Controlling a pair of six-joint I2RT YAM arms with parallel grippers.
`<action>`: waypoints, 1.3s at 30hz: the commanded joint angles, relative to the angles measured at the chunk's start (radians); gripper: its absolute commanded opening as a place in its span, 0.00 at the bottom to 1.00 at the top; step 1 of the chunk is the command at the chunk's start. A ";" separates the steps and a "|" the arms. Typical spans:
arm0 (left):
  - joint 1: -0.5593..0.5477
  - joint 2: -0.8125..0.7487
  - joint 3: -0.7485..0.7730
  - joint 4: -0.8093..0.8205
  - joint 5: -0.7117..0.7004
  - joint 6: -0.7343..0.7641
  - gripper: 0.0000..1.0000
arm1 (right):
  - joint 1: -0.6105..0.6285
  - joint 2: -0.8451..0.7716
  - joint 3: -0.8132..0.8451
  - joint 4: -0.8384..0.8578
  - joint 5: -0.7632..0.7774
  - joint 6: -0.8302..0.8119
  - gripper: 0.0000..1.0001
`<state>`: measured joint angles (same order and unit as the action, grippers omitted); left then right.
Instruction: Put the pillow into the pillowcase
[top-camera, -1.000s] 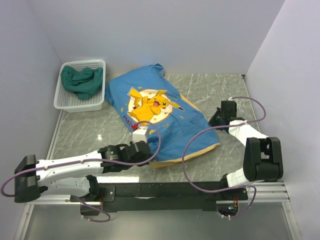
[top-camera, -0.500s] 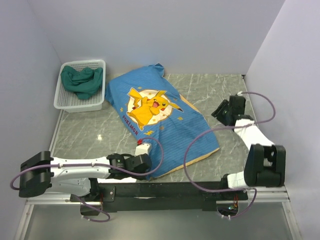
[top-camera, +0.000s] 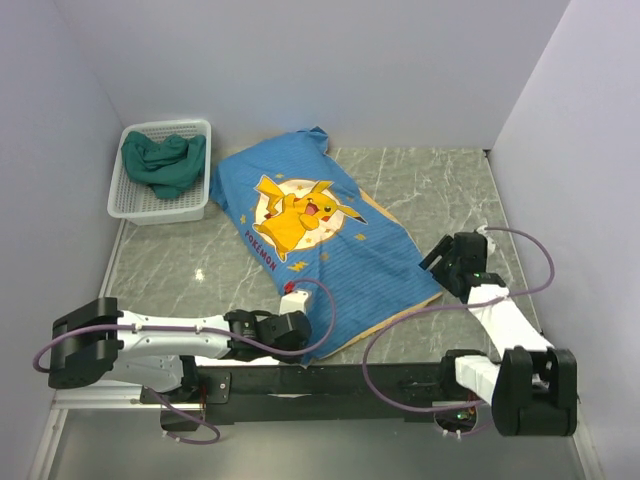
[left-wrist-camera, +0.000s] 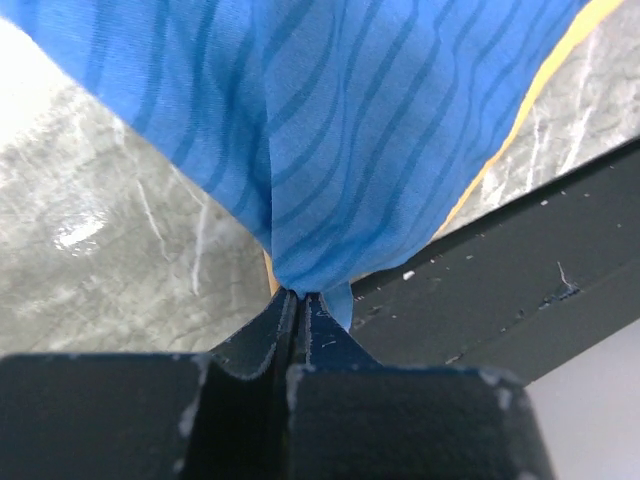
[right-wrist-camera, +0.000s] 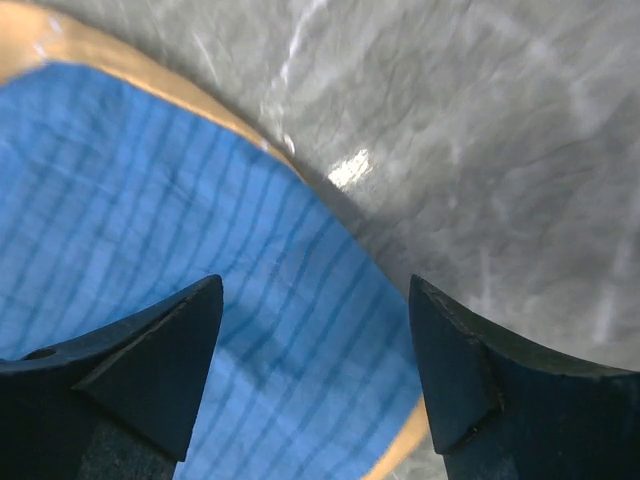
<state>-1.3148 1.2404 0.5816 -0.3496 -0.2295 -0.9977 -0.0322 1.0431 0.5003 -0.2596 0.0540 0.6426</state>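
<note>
Pinching the near corner of the pillowcase (top-camera: 330, 230), the left fingers (left-wrist-camera: 285, 325) are pressed fully together on a gathered fold of blue striped fabric. This is at the lower centre of the overhead view, just above the black rail (top-camera: 330, 378) that runs along the near edge of the bench (top-camera: 440, 180). From that pinch the cloth fans upward in the left wrist view, with a thin mustard-yellow lining (left-wrist-camera: 520, 110) showing along its right border. The case itself lies spread diagonally across the middle of the grey marbled bench, running from the upper centre of the overhead frame down towards the lower right. Its yellow character print (top-camera: 300, 210) faces up inside a pale circle. At the right of the frame the right fingers (right-wrist-camera: 170, 360) stand wide apart with nothing between them. They are poised over the case's right-hand corner, where striped fabric and its yellow edge meet bare stone; whether they touch the cloth cannot be told. In the upper left corner sits a white basket (top-camera: 200, 135) holding a crumpled green cloth (top-camera: 160, 162), just beside the top end of the case.
</note>
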 joint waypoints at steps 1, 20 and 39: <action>-0.034 -0.028 0.029 0.017 0.013 -0.019 0.01 | 0.015 0.101 -0.043 0.115 -0.107 0.049 0.76; -0.233 0.257 0.268 0.187 0.210 0.113 0.01 | -0.353 0.107 0.106 0.042 -0.151 -0.017 0.08; -0.115 0.061 0.380 -0.023 -0.034 0.136 0.79 | -0.019 0.043 0.319 -0.063 -0.063 -0.024 1.00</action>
<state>-1.5082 1.4277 0.9524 -0.3275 -0.1535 -0.8524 -0.2363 1.1084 0.7136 -0.3019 -0.0929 0.6327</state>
